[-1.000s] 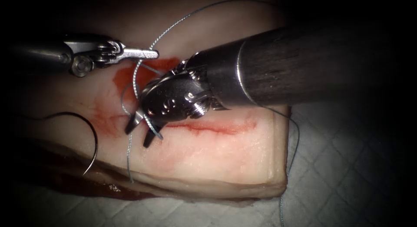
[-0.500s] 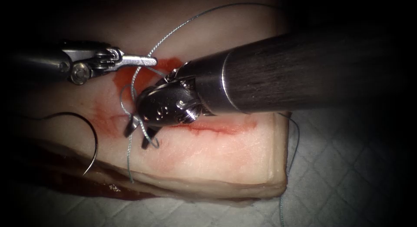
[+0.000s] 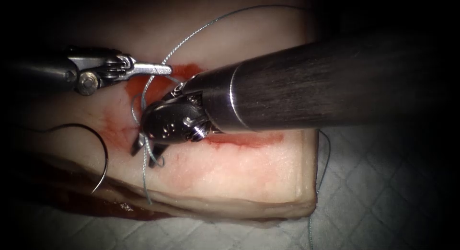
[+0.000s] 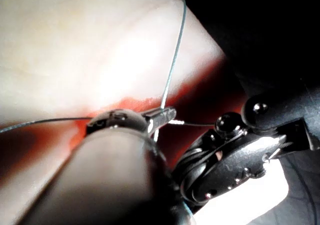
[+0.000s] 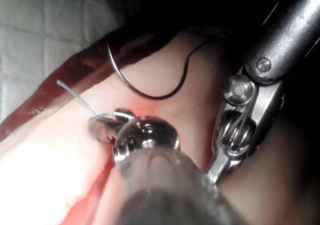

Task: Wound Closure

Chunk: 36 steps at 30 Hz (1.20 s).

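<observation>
Clamping the thread [image 3: 168,57] between closed jaws, the left gripper [image 3: 160,69] reaches in above the red fluid [image 3: 143,85] on the tissue [image 3: 249,176]. From that grip one strand arcs up and away over the tissue, while another drops toward the right gripper [image 3: 147,152]. In the left wrist view the left gripper [image 4: 167,116] shows the thread [image 4: 175,55] running off from its closed tip.

The right gripper sits below and slightly right of the left one, at the left end of the cut [image 3: 249,141], its two dark jaws spread apart and pointing down at the tissue. Thread loops around and between those jaws, with a tail running down past them to the near edge of the tissue; the jaws are not clenched on it. In the right wrist view a small loop of thread [image 5: 100,122] curls just beside the right tool's wrist.

The needle [image 3: 98,149] lies free, well left of the right gripper and below the left one, held by neither, resting on the tissue surface near its left edge. A quilted cloth [image 3: 383,183] lies under the tissue.
</observation>
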{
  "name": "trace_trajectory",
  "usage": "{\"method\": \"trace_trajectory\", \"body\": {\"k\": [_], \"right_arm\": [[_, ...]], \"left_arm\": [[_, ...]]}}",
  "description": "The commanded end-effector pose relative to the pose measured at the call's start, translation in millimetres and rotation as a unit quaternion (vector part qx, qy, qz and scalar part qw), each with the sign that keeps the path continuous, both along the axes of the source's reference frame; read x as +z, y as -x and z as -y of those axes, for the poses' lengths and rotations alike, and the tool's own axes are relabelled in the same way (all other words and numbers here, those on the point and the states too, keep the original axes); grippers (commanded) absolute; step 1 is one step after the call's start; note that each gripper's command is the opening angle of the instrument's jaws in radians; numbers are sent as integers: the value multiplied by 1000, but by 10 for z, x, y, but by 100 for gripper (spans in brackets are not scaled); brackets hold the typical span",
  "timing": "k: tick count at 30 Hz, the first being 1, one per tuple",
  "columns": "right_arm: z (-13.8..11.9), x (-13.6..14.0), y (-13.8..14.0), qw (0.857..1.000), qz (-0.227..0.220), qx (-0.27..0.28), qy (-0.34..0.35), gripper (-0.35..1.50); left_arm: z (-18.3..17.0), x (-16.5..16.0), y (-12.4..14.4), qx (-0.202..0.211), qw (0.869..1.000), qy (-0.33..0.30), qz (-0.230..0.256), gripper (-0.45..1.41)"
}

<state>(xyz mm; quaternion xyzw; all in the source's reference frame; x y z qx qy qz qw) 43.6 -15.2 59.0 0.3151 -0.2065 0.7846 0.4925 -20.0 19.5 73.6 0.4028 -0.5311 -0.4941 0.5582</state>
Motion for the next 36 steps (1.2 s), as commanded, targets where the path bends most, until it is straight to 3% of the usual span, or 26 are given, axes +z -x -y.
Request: {"method": "trace_trajectory", "body": {"k": [1,3,5,11,17,22,29,36], "right_arm": [[3,7,-10,1000,-1,-1,3,4],[5,9,-10,1000,-1,-4,2,-28],[4,8,-10,1000,3,-5,2,-35],[-6,4,-17,1000,24,-7,14,-35],[-30,-11,-16,997,15,72,12,-35],[-46,-17,-11,995,13,101,19,-35],[-58,-13,-5,990,3,143,23,-35],[-73,-9,9,981,8,187,58,-35]], "left_arm": [[-2,4,6,0,1000,1,1,-45],[-1,4,6,0,1000,1,1,-45],[-1,3,5,0,1000,0,1,-45],[-1,3,5,1,1000,0,1,-45],[7,1,-8,-17,1000,4,-11,-45],[33,-12,-25,-38,997,9,-59,-45],[82,-31,-59,-57,993,34,-98,-45],[105,-33,-77,-78,989,44,-121,-45]]}}
